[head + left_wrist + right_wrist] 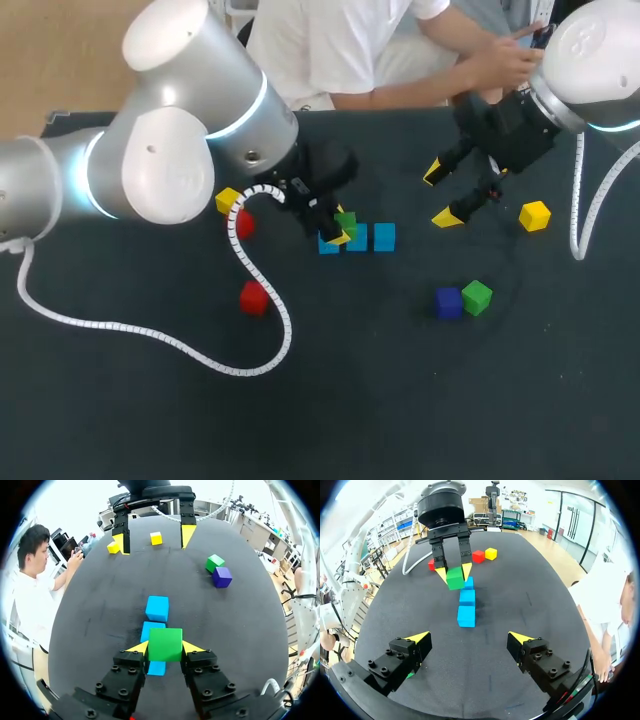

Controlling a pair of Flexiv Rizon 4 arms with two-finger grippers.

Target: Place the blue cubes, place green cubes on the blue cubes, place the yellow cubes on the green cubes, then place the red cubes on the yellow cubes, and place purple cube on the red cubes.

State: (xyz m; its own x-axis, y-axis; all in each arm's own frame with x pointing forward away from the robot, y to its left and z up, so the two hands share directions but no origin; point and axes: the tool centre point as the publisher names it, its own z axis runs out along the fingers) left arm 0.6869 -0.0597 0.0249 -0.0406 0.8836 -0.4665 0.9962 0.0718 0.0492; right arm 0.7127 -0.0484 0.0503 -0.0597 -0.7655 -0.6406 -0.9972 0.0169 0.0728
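Three light blue cubes [357, 237] lie in a row at the table's middle, also seen as the blue row [157, 608] and the blue row [466, 616]. My left gripper [335, 228] is shut on a green cube [165, 644], held just above the row's end nearest my left arm. From the right wrist view the green cube [455, 578] sits between the left gripper's [454, 572] yellow tips. My right gripper [445, 195] stands open and empty to the right of the row, and in its own view the right gripper [470, 642] faces along it.
A second green cube [477, 297] and a purple cube [448, 302] sit together at front right. One yellow cube [534, 215] lies right of my right gripper. Another yellow cube [227, 200] and two red cubes [254, 297] lie left of the row, near my left arm's white cable [240, 365].
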